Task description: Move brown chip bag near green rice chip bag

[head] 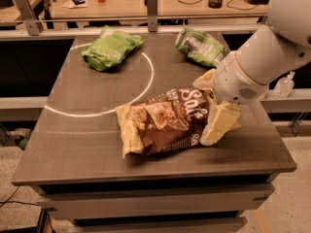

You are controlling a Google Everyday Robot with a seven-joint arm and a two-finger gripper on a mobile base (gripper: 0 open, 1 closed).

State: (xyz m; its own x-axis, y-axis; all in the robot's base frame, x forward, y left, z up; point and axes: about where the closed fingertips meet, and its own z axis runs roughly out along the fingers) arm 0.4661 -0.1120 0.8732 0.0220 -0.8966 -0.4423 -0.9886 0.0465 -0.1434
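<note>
The brown chip bag (163, 123) lies flat on the front middle of the dark table (73, 130), "Salt" lettering up, pale yellow ends left and right. My gripper (212, 103) is at the bag's right end, open. One cream finger (217, 125) reaches down over the bag's right edge and the other sits just behind it. Two green bags lie at the back: a bright green one (111, 47) at back left and a green one with a white label (200, 44) at back right. I cannot tell which is the rice chip bag.
A white circle line (146, 84) is drawn on the table top. A clear bottle (285, 85) stands on a ledge to the right. A desk with a cup and cables runs behind the table. My white arm covers the table's right side.
</note>
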